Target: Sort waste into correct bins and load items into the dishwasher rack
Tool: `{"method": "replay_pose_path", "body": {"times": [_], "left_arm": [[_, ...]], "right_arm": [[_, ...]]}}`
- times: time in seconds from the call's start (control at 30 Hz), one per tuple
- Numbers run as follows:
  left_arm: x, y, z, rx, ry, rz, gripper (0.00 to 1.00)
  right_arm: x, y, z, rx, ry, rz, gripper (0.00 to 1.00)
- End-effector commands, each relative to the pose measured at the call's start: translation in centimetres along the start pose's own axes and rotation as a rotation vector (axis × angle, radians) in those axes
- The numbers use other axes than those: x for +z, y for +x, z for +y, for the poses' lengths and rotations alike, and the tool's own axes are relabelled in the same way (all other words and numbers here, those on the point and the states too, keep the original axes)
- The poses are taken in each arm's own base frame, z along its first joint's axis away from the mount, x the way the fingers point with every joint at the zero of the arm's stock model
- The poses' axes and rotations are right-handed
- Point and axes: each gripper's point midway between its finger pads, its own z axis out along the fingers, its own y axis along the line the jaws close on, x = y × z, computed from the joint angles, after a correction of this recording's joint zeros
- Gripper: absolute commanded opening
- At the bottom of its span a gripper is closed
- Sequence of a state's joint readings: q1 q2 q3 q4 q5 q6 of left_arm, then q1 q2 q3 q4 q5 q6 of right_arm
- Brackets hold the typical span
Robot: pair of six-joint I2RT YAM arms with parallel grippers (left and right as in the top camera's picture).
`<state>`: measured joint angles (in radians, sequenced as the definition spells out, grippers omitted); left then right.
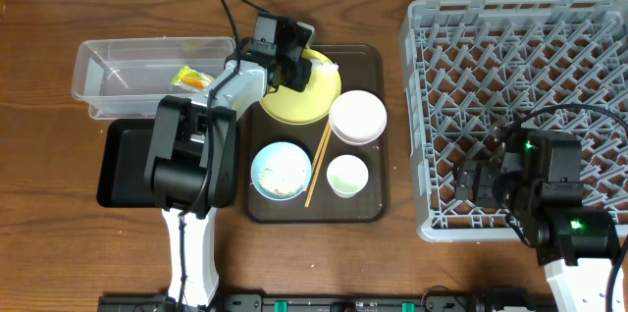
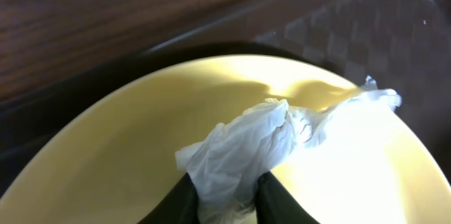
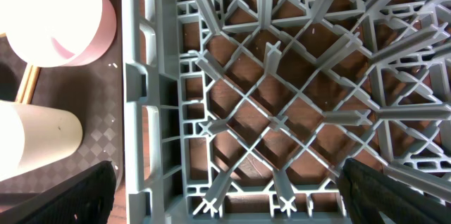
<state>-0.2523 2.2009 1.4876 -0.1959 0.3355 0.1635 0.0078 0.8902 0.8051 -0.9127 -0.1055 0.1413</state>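
My left gripper (image 1: 294, 65) (image 2: 227, 199) is shut on the small white scrap (image 2: 246, 146), pinched between its fingertips over the round yellow plate (image 1: 314, 96) (image 2: 127, 146). The green-and-orange wrapper (image 1: 191, 79) lies in the clear tub (image 1: 108, 62). The black tray (image 1: 123, 160) sits below the tub. The white bowl (image 1: 357, 117) (image 3: 49, 13), light-blue bowl (image 1: 281, 170), white cup (image 1: 346, 176) (image 3: 35, 139) and chopsticks (image 1: 317, 165) are on the brown tray. My right gripper (image 1: 491, 180) (image 3: 225, 196) is open and empty over the grey dishwasher rack (image 1: 589, 18) (image 3: 282, 90), near its left wall.
The brown serving tray (image 1: 378, 204) lies between the bins and the rack. The left arm's body (image 1: 191, 155) covers part of the black tray. Wooden table (image 1: 39, 224) surrounds everything.
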Motion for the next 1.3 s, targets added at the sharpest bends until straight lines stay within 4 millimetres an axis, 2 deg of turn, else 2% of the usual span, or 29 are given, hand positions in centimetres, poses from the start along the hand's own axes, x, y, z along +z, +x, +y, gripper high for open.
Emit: {"method": "replay_pose_path", "body": {"times": [0.0,0.17,0.33,0.43,0.57,0.63,0.77,0.9,0.97,1.0,1.07,1.13,1.2,1.27], "left_arm": [[-0.3,0.7,-0.2,-0.008,0.008,0.039,0.21],[-3.4,-0.1,-0.6,-0.013,-0.006,0.042,0.20],[-9.4,-1.6,-0.6,-0.028,-0.037,0.018,0.19],[-13.1,-1.7,1.0,-0.079,-0.121,0.014,0.18],[-17.8,-1.0,4.5,-0.204,-0.247,0.007,0.19],[-19.2,-0.4,6.0,-0.254,-0.270,0.003,0.19],[-20.8,1.5,9.7,-0.395,-0.317,0.017,0.19],[-21.1,3.4,12.9,-0.474,-0.353,0.036,0.19],[-21.2,4.2,14.1,-0.510,-0.365,0.043,0.22],[-21.4,4.4,14.5,-0.520,-0.370,0.043,0.26],[-21.6,4.7,15.1,-0.533,-0.378,0.042,0.44],[-21.9,4.9,15.5,-0.545,-0.384,0.041,0.50],[-22.0,5.2,15.6,-0.551,-0.383,0.047,0.61],[-22.1,5.3,15.4,-0.553,-0.379,0.053,0.66]], "right_arm": [[-0.6,-0.8,0.0,0.003,-0.005,-0.024,0.99],[-0.6,-0.8,0.0,0.003,-0.005,-0.024,0.99],[-0.6,-0.8,0.1,0.003,-0.005,-0.025,0.99],[-0.6,-0.8,0.1,0.003,-0.005,-0.025,0.99],[-0.6,-0.8,0.1,0.003,-0.005,-0.025,0.99],[-0.6,-0.8,0.1,0.003,-0.005,-0.025,0.99],[-0.6,-0.8,0.1,0.003,-0.005,-0.025,0.99],[-0.6,-0.8,0.1,0.003,-0.005,-0.025,0.99],[-0.6,-0.8,0.1,0.003,-0.005,-0.025,0.99],[-0.6,-0.8,0.0,0.003,-0.005,-0.024,0.99],[-0.6,-0.7,0.0,0.003,-0.005,-0.021,0.99],[-0.6,-0.7,0.0,0.003,-0.005,-0.020,0.99],[-0.6,-0.7,0.0,0.004,-0.005,-0.020,0.99],[-0.6,-0.7,0.0,0.003,-0.005,-0.020,0.99]]}}
